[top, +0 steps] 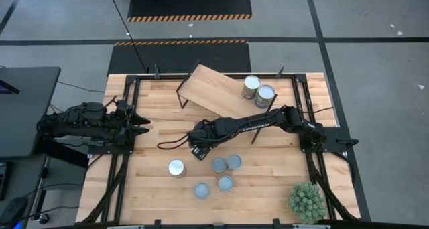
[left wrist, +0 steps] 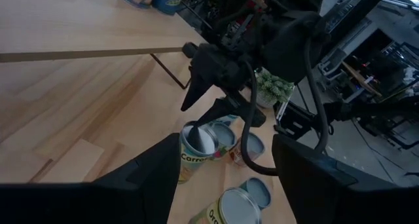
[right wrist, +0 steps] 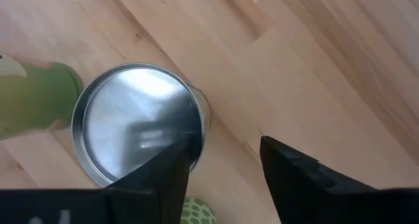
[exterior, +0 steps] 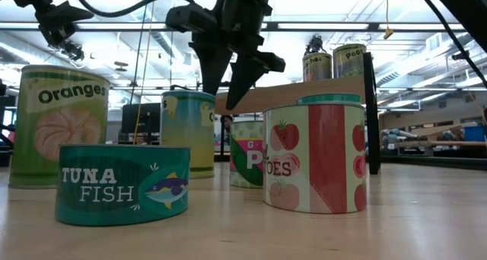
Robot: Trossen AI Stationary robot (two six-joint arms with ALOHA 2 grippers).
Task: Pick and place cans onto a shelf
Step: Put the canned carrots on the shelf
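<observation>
The light wooden shelf (top: 218,90) stands askew at the table's far side, with two cans (top: 258,91) upright on its right end. Several more cans (top: 219,175) stand on the table near its front. My right gripper (right wrist: 224,140) is open and points down just above a silver-topped can (right wrist: 134,122). One finger (right wrist: 171,175) is over that can's rim, the other over bare table. In the low view its fingers (exterior: 211,74) hang beside the top of the yellow-green can (exterior: 188,131). My left gripper (top: 142,125) waits, open, at the table's left edge.
A spiky green potted plant (top: 306,201) sits at the near right corner. A wide can (top: 176,168) stands alone, just left of the group. Dark frame rails (top: 127,108) border the table on both sides. Bare wood lies between the shelf and the cans.
</observation>
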